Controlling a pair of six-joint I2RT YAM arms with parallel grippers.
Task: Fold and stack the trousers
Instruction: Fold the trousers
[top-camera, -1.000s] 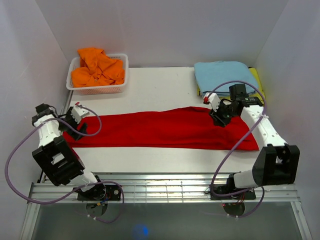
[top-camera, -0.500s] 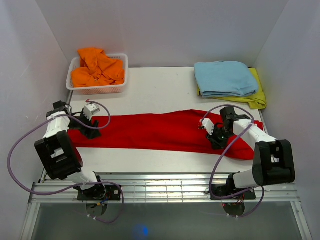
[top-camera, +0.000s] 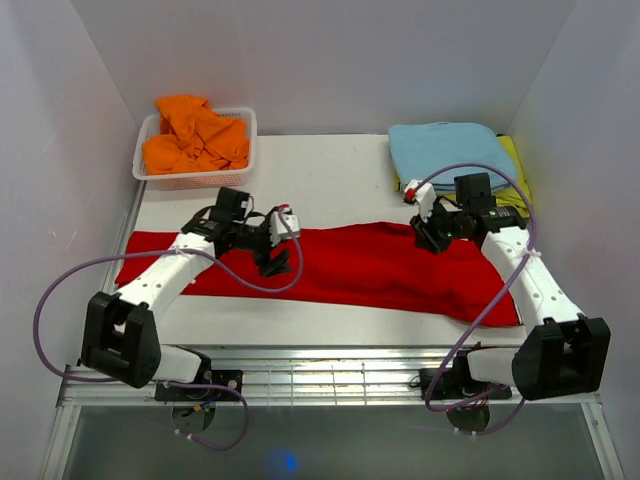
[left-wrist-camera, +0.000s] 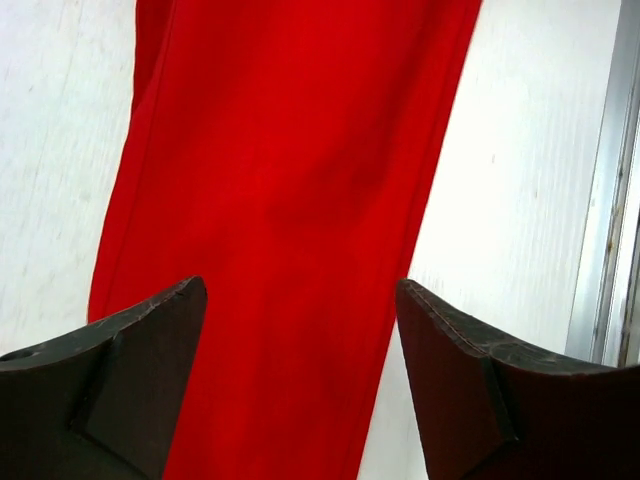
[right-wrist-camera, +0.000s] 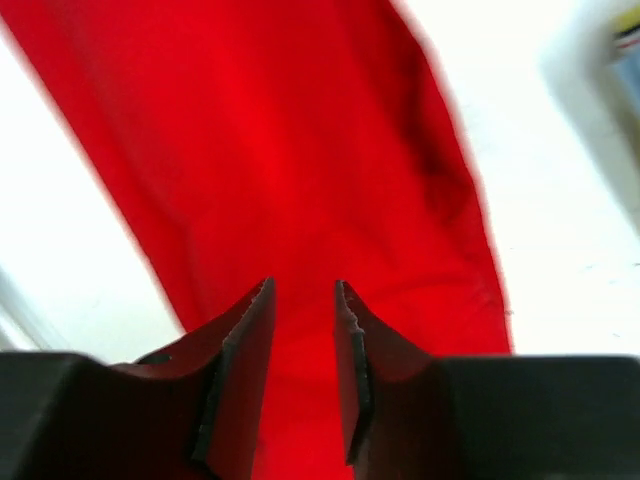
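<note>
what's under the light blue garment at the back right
A yellow cloth lies under the light blue garment, with only its right and front edges and front left corner showing. The rest of it, and anything else beneath, is covered.

**Top external.** Fixed, high above and behind the arms, tilted down and forward. A far view: the whole counter (top-camera: 330, 170) to the back wall, with the left arm (top-camera: 165, 275) and the right arm (top-camera: 530, 270) entire.

**Left wrist.** Carried on the left arm, looking down past the left claw (left-wrist-camera: 300, 300). A close view: one stretch of the trousers (left-wrist-camera: 290, 150), counter on both sides, a metal rail (left-wrist-camera: 600, 200) at the right border.

**Right wrist.** Carried on the right arm, looking down past the right claw (right-wrist-camera: 303, 290). Very close and blurred; red cloth fills most of the view.

**Overlap.** The top view takes in both wrist patches. The wrist views share only the garment, at separate stretches.
</note>
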